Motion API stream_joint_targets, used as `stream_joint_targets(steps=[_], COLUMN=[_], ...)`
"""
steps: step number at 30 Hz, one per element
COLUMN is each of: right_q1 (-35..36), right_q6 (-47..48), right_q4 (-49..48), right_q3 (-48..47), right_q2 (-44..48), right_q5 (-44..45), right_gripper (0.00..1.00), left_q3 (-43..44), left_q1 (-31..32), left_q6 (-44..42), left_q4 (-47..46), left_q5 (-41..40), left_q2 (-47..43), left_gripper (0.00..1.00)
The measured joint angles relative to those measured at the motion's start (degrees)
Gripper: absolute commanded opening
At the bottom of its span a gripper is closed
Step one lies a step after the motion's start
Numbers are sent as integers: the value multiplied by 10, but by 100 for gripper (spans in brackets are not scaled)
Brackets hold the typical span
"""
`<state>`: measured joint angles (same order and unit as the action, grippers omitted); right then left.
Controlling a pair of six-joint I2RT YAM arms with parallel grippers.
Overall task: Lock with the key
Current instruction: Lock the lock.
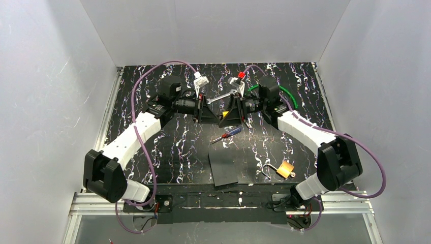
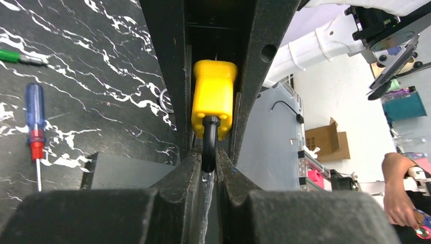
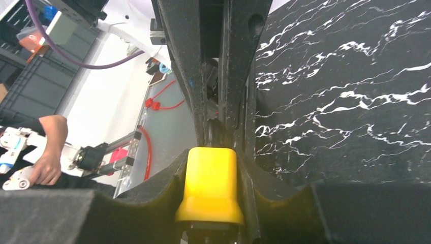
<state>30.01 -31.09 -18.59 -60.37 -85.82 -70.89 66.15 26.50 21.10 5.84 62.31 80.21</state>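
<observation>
Reaching inward over the rear of the bench [image 1: 178, 152], both arms extend roughly level and meet tip to tip. The left gripper [image 2: 208, 161] is pressed together on the black neck of the key [image 2: 214, 96]. The right gripper [image 3: 212, 160] pinches its yellow head. The key sits between them, above the bench.

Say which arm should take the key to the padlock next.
Probably right: the right gripper holds the key by its yellow head, and the padlock lies on that side. The left gripper only pinches the black neck.
</observation>
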Motion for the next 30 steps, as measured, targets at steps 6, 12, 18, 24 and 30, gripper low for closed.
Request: stream_joint_targets(steps=[6, 12, 18, 24, 30], right_q1=[-15, -68, -82, -82, -82], right_q6=[-3, -5, 22, 96, 135], right_q4=[-8, -9, 13, 91, 133], right_q3=[-9, -30, -36, -37, -37], right_q2=[8, 29, 47, 49, 51], right_q5=[11, 4, -3, -11, -14], right_gripper=[69, 79, 75, 57, 48], left_q3=[-2, -9, -12, -16, -19], left_q1=[-13, -38, -38, -38, -38], left_q6=[-5, -17, -32, -36, -39], left_q4=[-27, -17, -2, 1, 3], left_q5=[0, 1, 18, 40, 49], left_q2=[-11, -30, -32, -32, -32], left_gripper=[0, 0, 0, 0, 0])
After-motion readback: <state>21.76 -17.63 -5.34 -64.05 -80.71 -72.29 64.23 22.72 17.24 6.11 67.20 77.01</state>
